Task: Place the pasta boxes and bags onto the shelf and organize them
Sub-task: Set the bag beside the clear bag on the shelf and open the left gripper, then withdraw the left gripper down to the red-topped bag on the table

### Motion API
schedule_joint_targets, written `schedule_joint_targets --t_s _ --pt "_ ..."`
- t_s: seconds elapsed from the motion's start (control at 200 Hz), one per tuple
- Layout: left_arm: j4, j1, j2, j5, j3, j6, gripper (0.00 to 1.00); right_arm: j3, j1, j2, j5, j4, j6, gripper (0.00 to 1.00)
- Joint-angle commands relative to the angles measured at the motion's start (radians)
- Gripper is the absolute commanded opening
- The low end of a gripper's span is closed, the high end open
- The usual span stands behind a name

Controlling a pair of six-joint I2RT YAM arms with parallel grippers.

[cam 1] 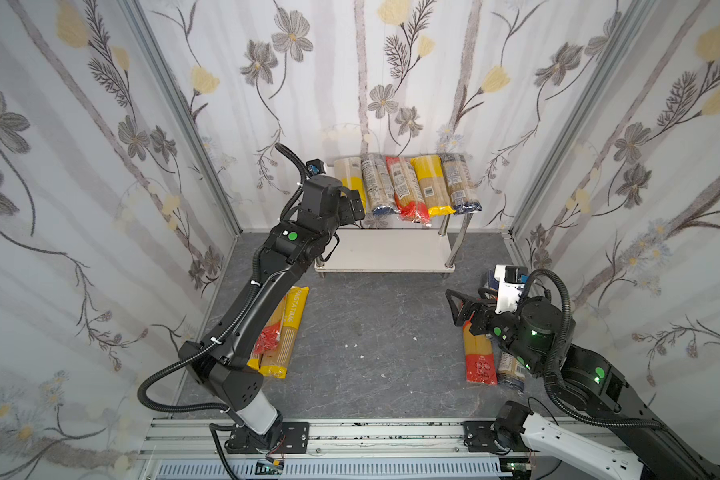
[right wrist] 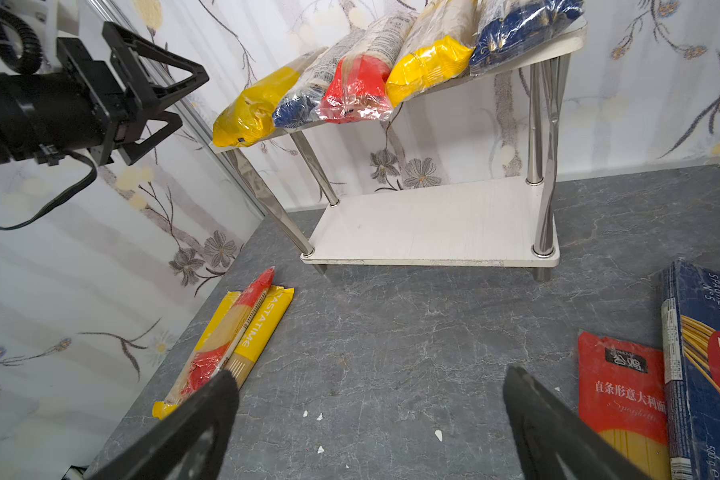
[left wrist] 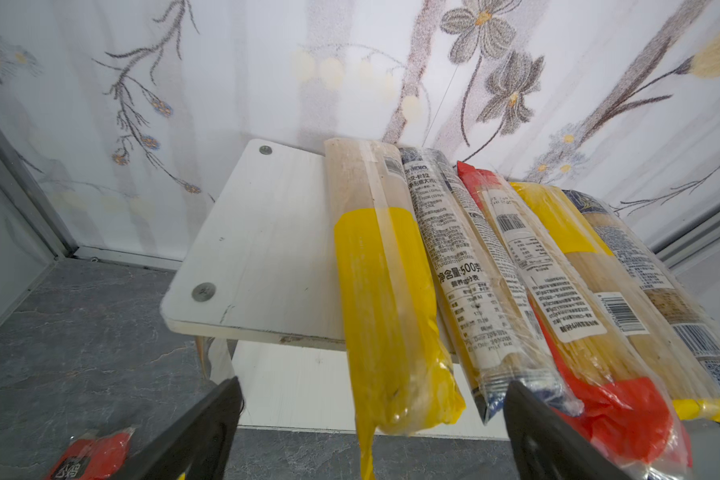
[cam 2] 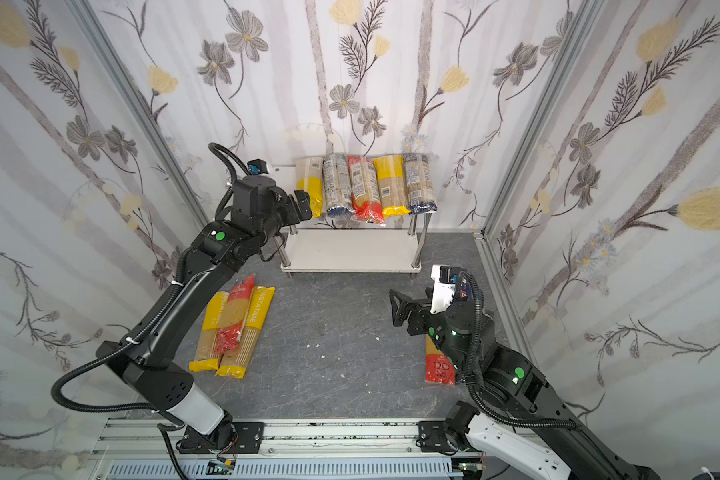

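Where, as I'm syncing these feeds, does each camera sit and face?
Top views: high over the near rail, looking down at the shelf; left arm and right arm show.
Left wrist: facing the shelf's top board; open left gripper shows.
Right wrist: low over the table, facing the shelf; open right gripper shows.
Shared: both wrist views show the yellow-ended pack.

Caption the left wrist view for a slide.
Left gripper, open, facing five spaghetti bags lying side by side on the shelf's top board.

Barilla box partly off-frame in the right wrist view, perhaps half.
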Motion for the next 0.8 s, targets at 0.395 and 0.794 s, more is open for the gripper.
schedule_joint_targets --t_s 0.395,0.794 --pt "0.006 0.082 -0.595 -0.056 -0.853 -0.144 1.00 -0.133 0.073 0.075 -0.051 0.134 0.034 1.00" --pt "0.098 0.295 -0.533 0.026 -1.151 -0.245 1.00 -0.300 0.080 0.147 -0.265 0.360 0.069 1.00"
